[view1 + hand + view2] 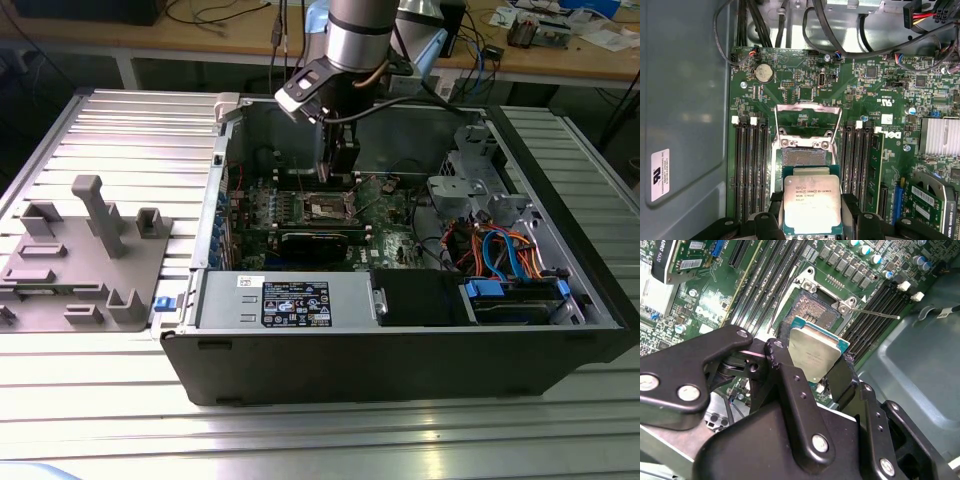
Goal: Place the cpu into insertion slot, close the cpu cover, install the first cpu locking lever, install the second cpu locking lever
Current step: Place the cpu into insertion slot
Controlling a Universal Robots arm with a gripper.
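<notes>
The gripper holds the cpu by two sides. Its black fingers are closed in on the chip's edges, one on each side, so the gap between them is just as wide as the chip.

The chip is up in the air over the green motherboard – it is not in the insertion slot yet. In the first wrist view the cpu sits just beside the slot and covers a bit of the slot's near edge. The grey contact field lies out past the fingertips, on the far side of the chip from the gripper body. That is the way the chip has to go, I think: a little forward and then down.

The chip's silver top faces up at the cameras. It is almost square (so it has no real long side), and in the first wrist view its edges run the same way as the slot's edges. It looks lined up, not turned.

The cpu cover is swung open and lies past the slot, away from the chip. A thin metal lever sticks out beside the slot – it is not hooked down.

In the exterior view the gripper hangs inside the open computer case, over the middle of the board
</notes>
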